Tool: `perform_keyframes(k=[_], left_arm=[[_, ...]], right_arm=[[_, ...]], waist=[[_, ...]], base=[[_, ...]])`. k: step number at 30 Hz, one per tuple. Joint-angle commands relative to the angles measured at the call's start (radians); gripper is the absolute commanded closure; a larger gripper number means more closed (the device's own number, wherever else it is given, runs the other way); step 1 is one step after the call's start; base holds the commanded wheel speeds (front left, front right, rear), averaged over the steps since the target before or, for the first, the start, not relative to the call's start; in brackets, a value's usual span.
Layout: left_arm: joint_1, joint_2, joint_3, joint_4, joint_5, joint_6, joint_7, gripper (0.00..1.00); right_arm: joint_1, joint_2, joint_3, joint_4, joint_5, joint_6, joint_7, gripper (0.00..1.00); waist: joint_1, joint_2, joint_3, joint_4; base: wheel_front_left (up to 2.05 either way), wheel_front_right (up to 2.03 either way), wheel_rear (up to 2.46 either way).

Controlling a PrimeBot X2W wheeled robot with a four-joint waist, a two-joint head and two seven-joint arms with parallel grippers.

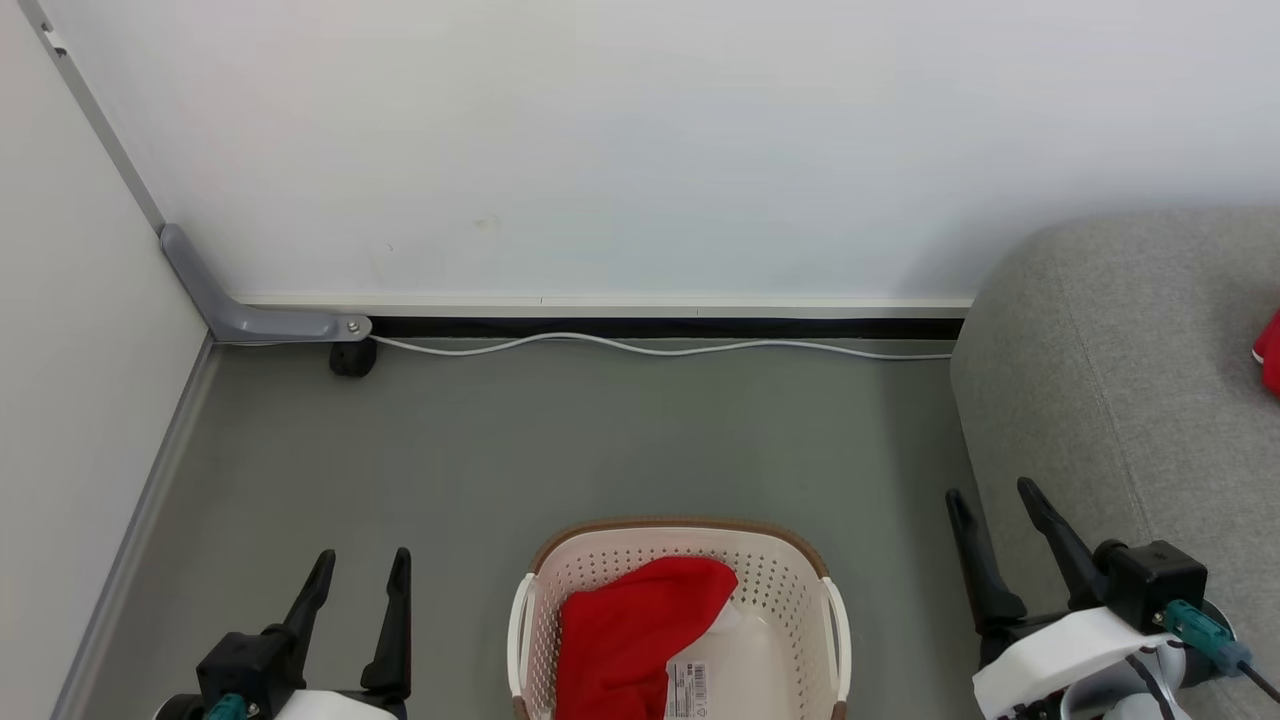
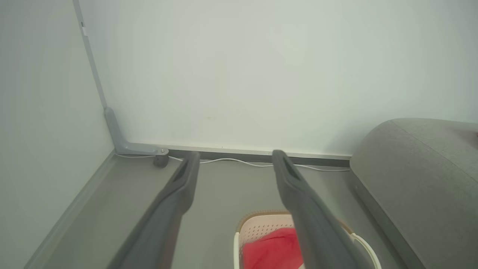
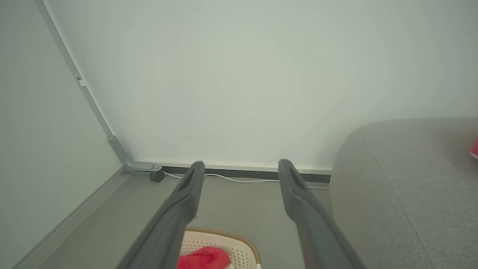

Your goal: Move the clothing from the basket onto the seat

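Note:
A red piece of clothing (image 1: 630, 635) lies crumpled inside the cream basket (image 1: 790, 575) at the bottom centre of the head view; the basket's barcode label shows beside it. A second bit of red clothing (image 1: 1269, 350) rests on the grey seat (image 1: 1130, 370) at the right edge. My left gripper (image 1: 362, 570) stands open to the left of the basket, holding nothing. Open and empty as well, my right gripper (image 1: 988, 497) hovers at the seat's front edge, right of the basket. The wrist views show the basket (image 2: 257, 229) (image 3: 239, 243) with red clothing (image 2: 272, 250) (image 3: 203, 258) below the fingers.
A white wall runs across the back, with a white cable (image 1: 650, 347) along its base. A grey bracket (image 1: 250, 318) and a small black caster (image 1: 352, 358) sit in the left corner. Grey floor (image 1: 560, 440) stretches between the wall and the basket.

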Motion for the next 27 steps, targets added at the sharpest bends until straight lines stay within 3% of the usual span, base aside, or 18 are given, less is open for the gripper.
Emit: perform_keyframes(k=[1,10,18,27], left_arm=[[-0.011,0.008,0.019,-0.037,-0.011,0.015,-0.005,0.00],[0.009,0.008,-0.011,-0.063,-0.013,0.047,-0.005,0.00],[-0.002,0.008,-0.026,-0.066,-0.018,0.049,-0.005,0.00],[-0.032,0.008,-0.082,-0.062,-0.052,0.066,-0.005,0.00]], right_arm=[[-0.005,0.000,0.017,-0.035,-0.015,0.003,-0.006,0.00],[-0.004,0.019,-0.012,-0.051,-0.046,0.003,-0.006,0.00],[-0.007,0.027,-0.033,-0.051,-0.051,0.003,-0.006,0.00],[-0.045,0.021,-0.061,-0.089,-0.043,0.003,-0.006,0.00]], waist=[[0.0000,-0.0001,0.001,-0.001],[0.0000,-0.0001,0.013,-0.008],[0.0000,-0.0001,0.020,-0.015],[0.0000,-0.0001,0.113,-0.036]], base=[[0.00,0.00,0.00],[0.00,0.00,0.00],[0.00,0.00,0.00],[0.00,0.00,0.00]])
